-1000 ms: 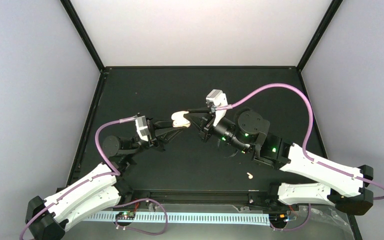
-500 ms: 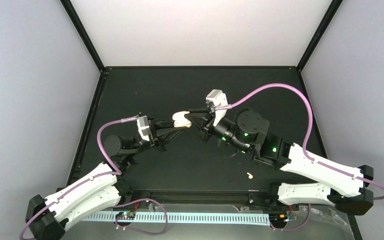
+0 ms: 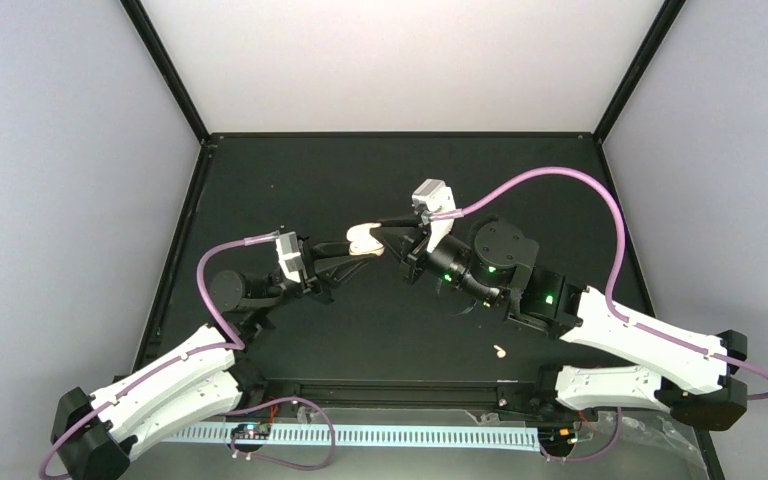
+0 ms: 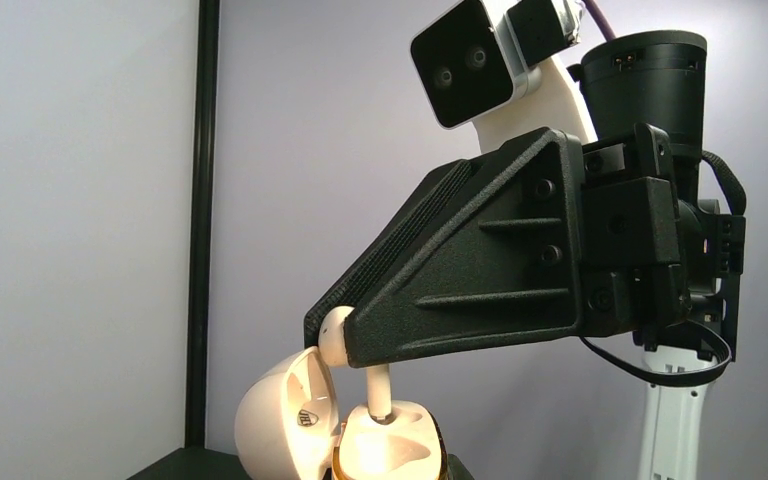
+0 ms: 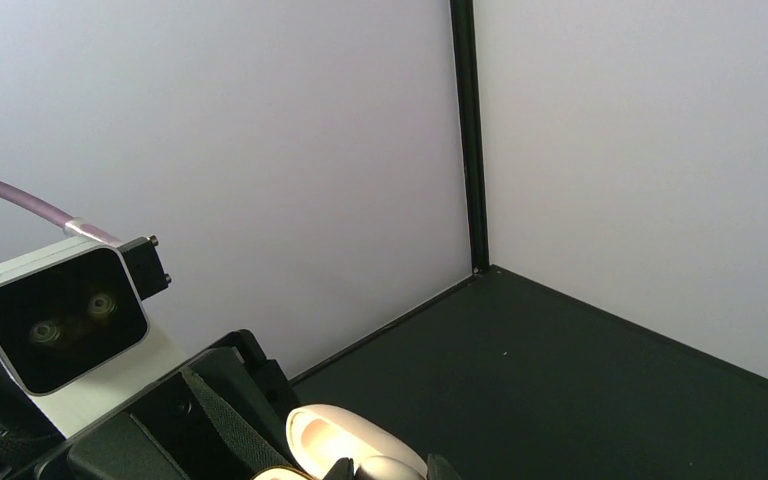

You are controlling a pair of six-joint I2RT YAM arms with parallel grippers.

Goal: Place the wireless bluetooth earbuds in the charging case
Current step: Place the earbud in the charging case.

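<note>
The glossy white charging case [image 3: 363, 238] hangs above the middle of the table, with my left gripper [image 3: 352, 251] shut on its base. Its lid [image 4: 278, 418] stands open to the left in the left wrist view. My right gripper [image 3: 382, 227] meets it from the right and is shut on a cream-white earbud [image 4: 333, 336] by the head. The earbud's stem [image 4: 378, 392] points down into a socket of the case base [image 4: 392, 446]. In the right wrist view the earbud [image 5: 387, 467] sits between my fingertips, just below the lid [image 5: 332, 431]. A second earbud [image 3: 500, 351] lies on the table near the right arm.
The black table [image 3: 360, 170] is closed in by pale walls with black corner posts [image 5: 467, 130]. A black rail [image 3: 390, 392] runs along the near edge between the arm bases. The right arm's purple cable [image 3: 560, 178] arches over the table's right side.
My left wrist has edged slightly to the right, carrying the case with it. The right gripper and its earbud have hardly moved.
</note>
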